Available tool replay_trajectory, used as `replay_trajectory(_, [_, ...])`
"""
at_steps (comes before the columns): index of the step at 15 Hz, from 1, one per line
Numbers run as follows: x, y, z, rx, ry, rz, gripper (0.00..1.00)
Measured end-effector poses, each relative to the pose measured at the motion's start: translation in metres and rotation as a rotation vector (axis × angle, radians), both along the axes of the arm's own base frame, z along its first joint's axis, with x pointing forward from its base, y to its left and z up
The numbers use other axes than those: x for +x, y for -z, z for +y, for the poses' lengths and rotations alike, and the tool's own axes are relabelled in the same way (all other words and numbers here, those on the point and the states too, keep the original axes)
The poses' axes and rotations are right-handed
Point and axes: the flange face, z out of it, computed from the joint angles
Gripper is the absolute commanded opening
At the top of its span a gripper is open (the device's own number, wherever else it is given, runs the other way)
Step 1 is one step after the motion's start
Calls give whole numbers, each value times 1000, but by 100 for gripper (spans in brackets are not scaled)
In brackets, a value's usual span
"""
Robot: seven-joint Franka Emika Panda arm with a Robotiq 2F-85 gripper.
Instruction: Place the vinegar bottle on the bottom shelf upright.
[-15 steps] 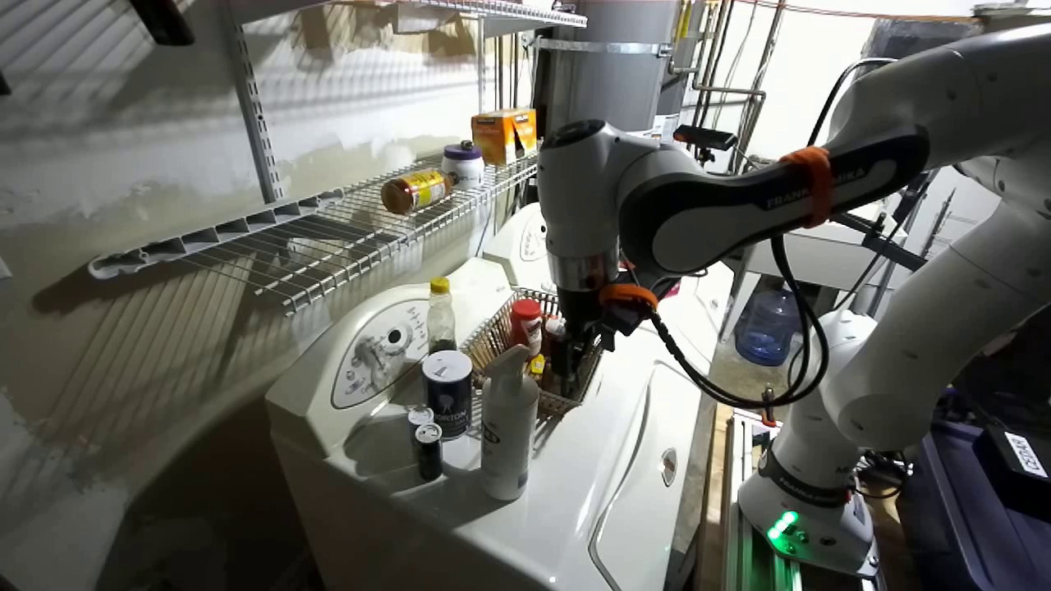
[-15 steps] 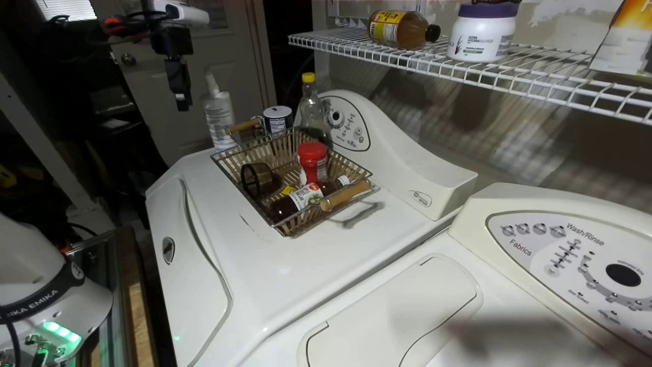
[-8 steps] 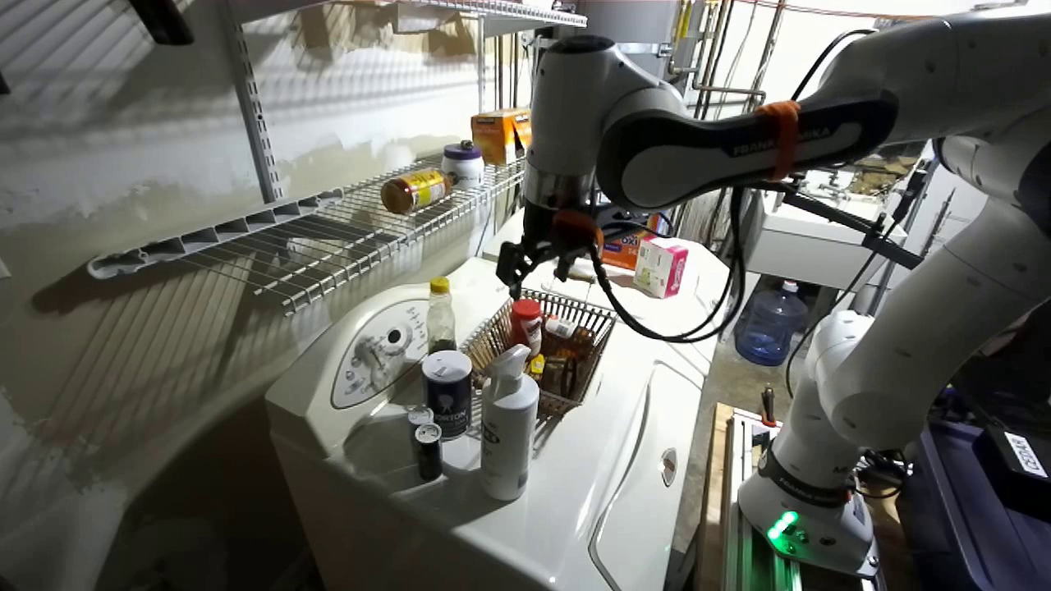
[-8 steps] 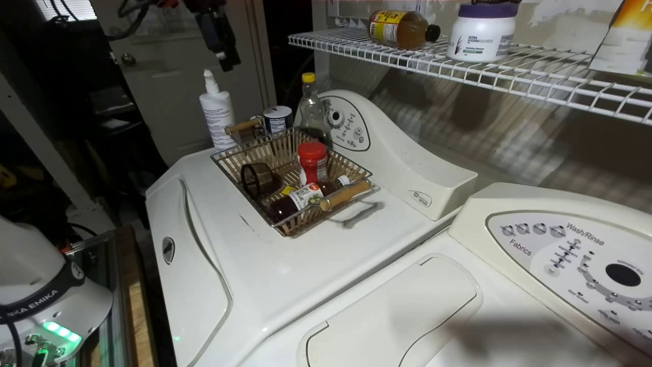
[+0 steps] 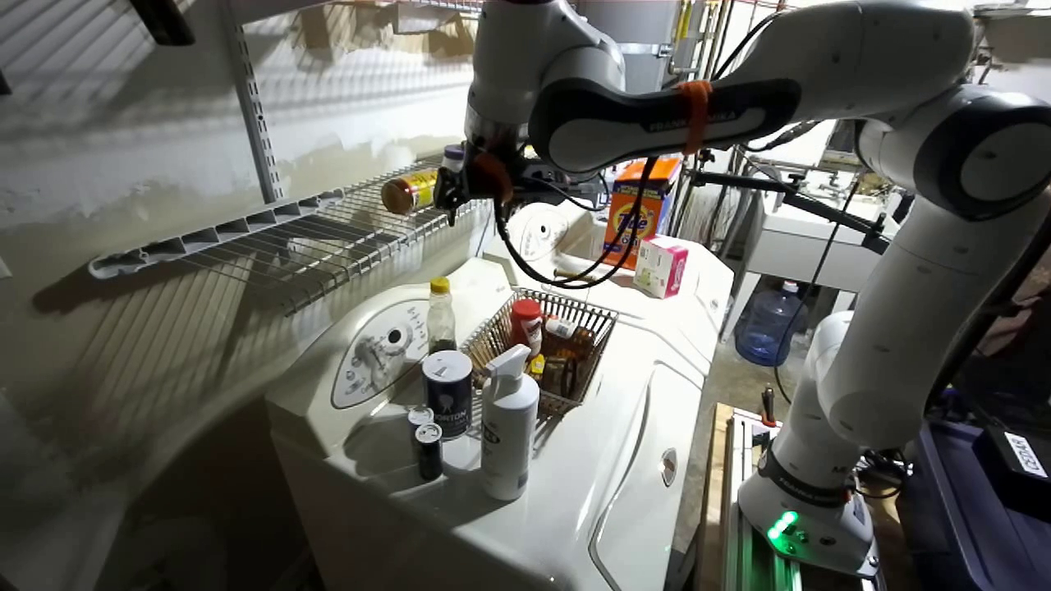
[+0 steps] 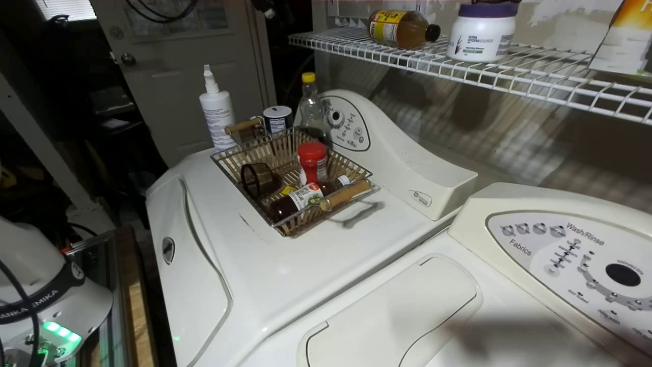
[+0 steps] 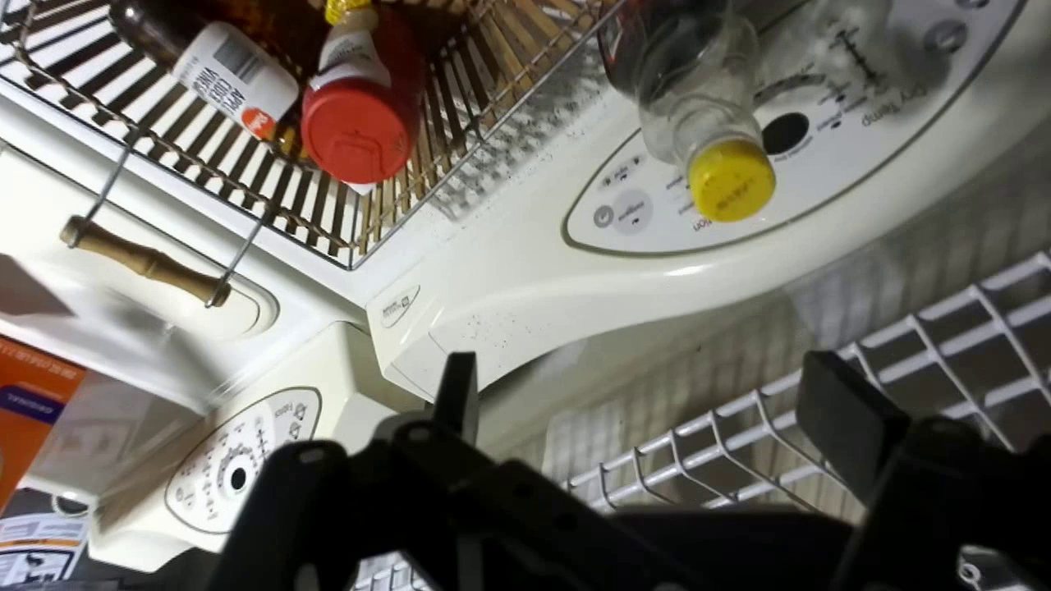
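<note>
Wrist view shows the gripper wide and empty, just moved near the bottom shelf where, in an exterior view, the vinegar bottle lies sideways just left, so grabbing may follow.

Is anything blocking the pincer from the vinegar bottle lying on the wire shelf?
Nothing visible stands between the open pincer and the vinegar bottle, though the wrist view doesn't show it. A white jar stands near the bottle's cap end and may crowd a grasp there.
</note>
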Motion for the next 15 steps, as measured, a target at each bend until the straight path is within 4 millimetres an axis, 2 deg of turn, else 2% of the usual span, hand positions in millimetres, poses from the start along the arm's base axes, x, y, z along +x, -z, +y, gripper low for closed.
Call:
replay_trajectory(2, [9,-4,10,-8,-4,-3,100])
replay_trajectory(4, [9,-7,20,-10,-6,-3,100])
replay_trajectory(9, [9,-9,18,-11,-2,-4,100])
replay_trajectory(11, [14,-14,4,-2,34,-18,100])
replay_trajectory(15, [35,-41,-50,23,140,-59,100])
